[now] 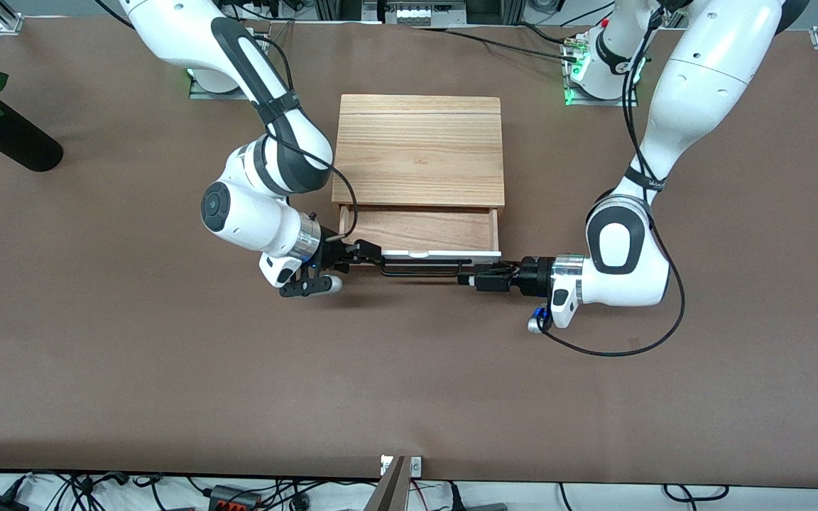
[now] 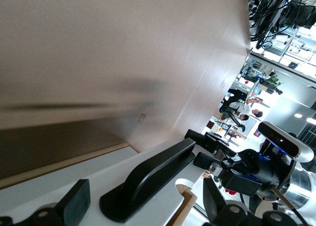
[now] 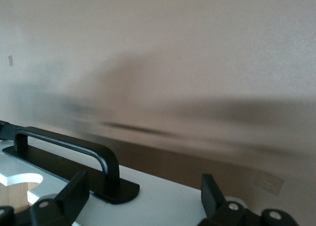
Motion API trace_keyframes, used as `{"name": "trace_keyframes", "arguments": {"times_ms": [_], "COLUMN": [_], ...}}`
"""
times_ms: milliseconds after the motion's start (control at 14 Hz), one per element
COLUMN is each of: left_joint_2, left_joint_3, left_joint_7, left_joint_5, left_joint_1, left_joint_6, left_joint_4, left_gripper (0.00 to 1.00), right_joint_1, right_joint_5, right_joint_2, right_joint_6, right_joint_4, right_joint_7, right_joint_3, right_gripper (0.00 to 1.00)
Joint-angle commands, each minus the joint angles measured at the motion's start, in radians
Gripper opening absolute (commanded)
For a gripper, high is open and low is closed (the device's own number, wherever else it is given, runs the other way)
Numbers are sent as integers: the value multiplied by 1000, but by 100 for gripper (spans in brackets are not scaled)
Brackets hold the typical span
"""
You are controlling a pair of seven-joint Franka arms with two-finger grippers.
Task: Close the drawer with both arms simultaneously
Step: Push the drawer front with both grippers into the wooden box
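Drawer (image 1: 420, 231) is seen partly pulled out of the cabinet (image 1: 420, 149), its white front panel (image 1: 444, 253) and black handle (image 1: 420, 268) turned toward the front camera. Both grippers are placed low against this panel, probably so that it can be pushed evenly from two ends. The right gripper (image 1: 359, 253) is set at the handle end toward the right arm, the left gripper (image 1: 467, 272) at the other end. In the wrist views the fingers of each are spread apart and nothing is held. The panel lies just in front of both.

Robotics lab: bench-mounted arms (image 1: 260, 92), cable clutter (image 1: 238, 493)
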Motion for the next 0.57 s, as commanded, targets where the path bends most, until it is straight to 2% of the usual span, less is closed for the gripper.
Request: {"name": "trace_keyframes", "arguments": {"times_ms": [0,71,357,500], "left_joint_2": [-58,-69,-138,-164], "left_joint_3": [3,3,3,3], "left_joint_7": [24,24,24,24], "left_joint_5": [-15,-15,-16,-16], "left_joint_1": [0,3,6,10], "left_joint_6": [-24,-33,-66,-95], "left_joint_4": [-67,-83,-159,-190], "left_gripper": [100,100,100,100], "right_joint_1": [22,24,7,8], "right_joint_5": [24,24,24,24], "right_joint_2": [-34,-39,-67,-76], "right_joint_6": [-7,-13,-228,-251], "right_joint_4": [-62,-71,-69,-74], "right_joint_7": [-16,-19,-14,-14], "right_joint_3": [-5,-3,-13,-14], "right_gripper": [100,100,100,100]}}
